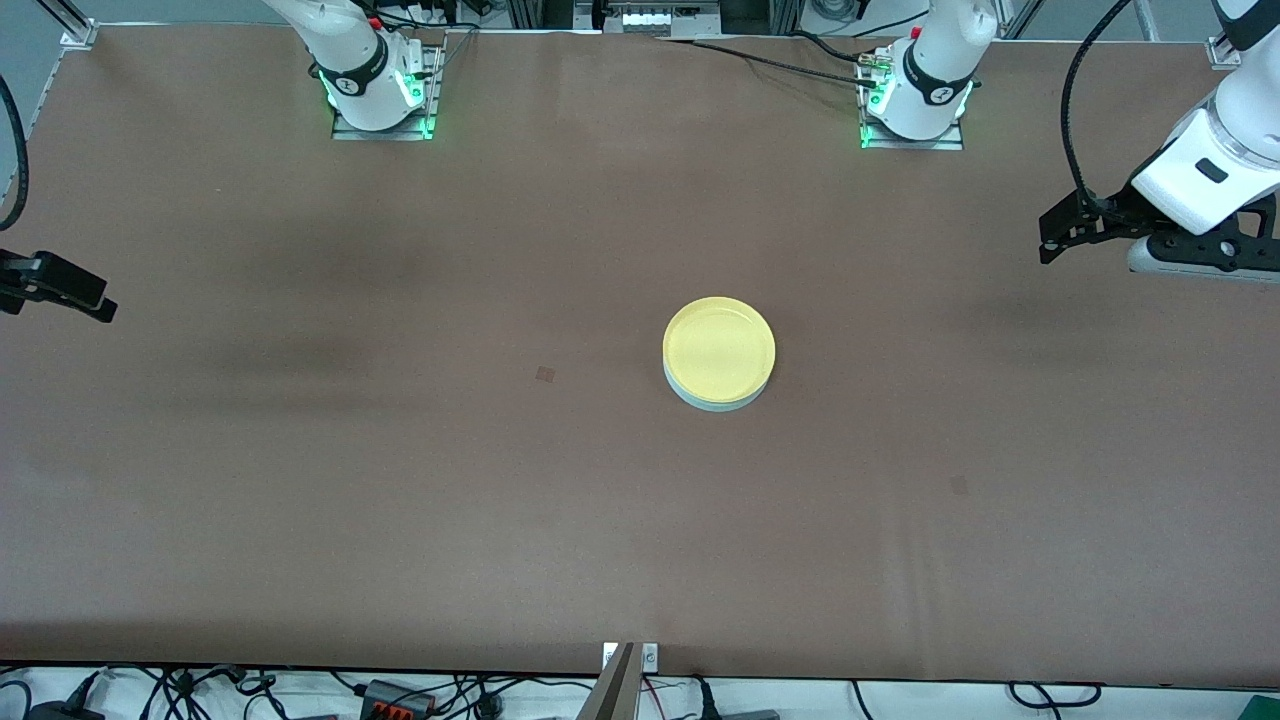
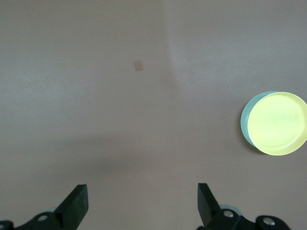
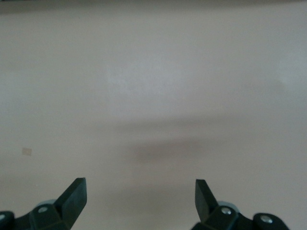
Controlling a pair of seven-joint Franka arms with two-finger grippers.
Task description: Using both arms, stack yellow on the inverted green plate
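Hovering high over the table's [image 1: 300, 480] left-arm end, my left gripper [image 2: 143, 203] hangs with fingers spread wide, nothing between them. My right gripper [image 3: 140, 199] hangs likewise over the right-arm end, fingers apart and empty; only its black tip shows in the front view. My left arm waits while my right arm moves, both drawn out to the table's ends. Mid-table, the yellow plate [image 1: 719, 349] sits rim-up on the green plate [image 1: 716, 402], slightly off-centre, a mint crescent showing.

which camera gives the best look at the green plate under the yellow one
The left wrist view: the green plate shows as a crescent beside the yellow plate stacked on it. The front view shows only a thin green edge. The right wrist view shows none of it.
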